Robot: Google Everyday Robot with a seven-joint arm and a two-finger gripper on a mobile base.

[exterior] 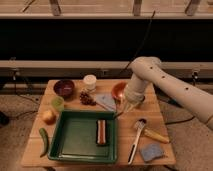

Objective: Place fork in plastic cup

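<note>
My gripper (125, 107) hangs low over the table, between the orange bowl (119, 90) and the right rim of the green tray (75, 145). A thin sliver, which looks like the fork (118, 115), slants down and left from the gripper tip toward the tray's corner. I cannot tell whether it is held. The translucent light-green plastic cup (57, 103) stands upright at the table's left, just above the apple (48, 116) and well to the left of the gripper.
A brown bar (101, 131) lies in the tray. A dark bowl (63, 87), white jar (89, 81), dark cluster (87, 98) and grey cloth (106, 101) sit at the back. The white-headed dish brush (136, 138), yellow stick (154, 134) and blue sponge (148, 151) lie at the right. A green vegetable (44, 141) lies front left.
</note>
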